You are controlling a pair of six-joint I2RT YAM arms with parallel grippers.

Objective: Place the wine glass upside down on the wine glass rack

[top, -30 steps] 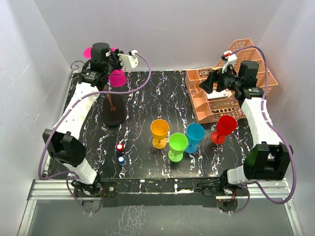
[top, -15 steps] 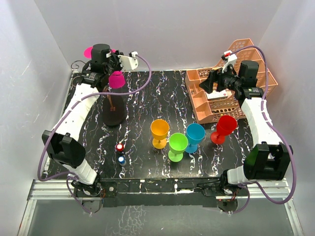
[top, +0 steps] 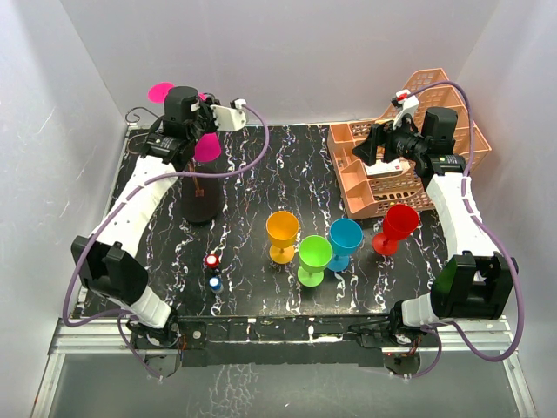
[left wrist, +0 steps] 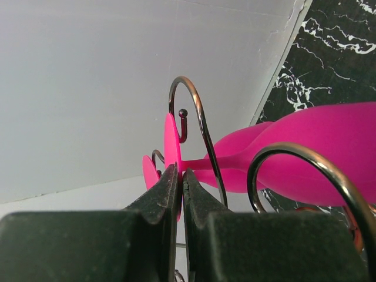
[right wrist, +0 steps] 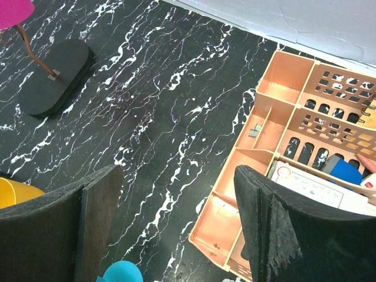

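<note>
Pinching the magenta wine glass (left wrist: 335,132) by the thin edge of its foot, left pincer (left wrist: 181,174) pressed almost shut on that disc; carrying it foot-up and bowl-down at the top of the wine glass rack (top: 198,196), stem threaded between the curled wire arms just ahead of the fingertips.

Against a second ago, shows the wrist rolled and nudged away from the back wall; shows the bowl drawn in closer under the pincer and another glass's foot now plain on its far left side. Reads as the seating step nearly done: inverted and inside the scrolls, yet not released; probably calls for easing down onto the wire before spreading.

From the left wrist, gives the grip and the wire loops either side of the stem, but no base; cannot tell there of any contact between foot and wire. From the right wrist, gives the black oval base, the copper stem and the bowl's underside, well ahead and to the left of the right pincer (right wrist: 177,200), spread wide and empty, with the peach basket (right wrist: 282,111) just to its right. From overhead, hides the left fingertips behind the wrist body.
</note>
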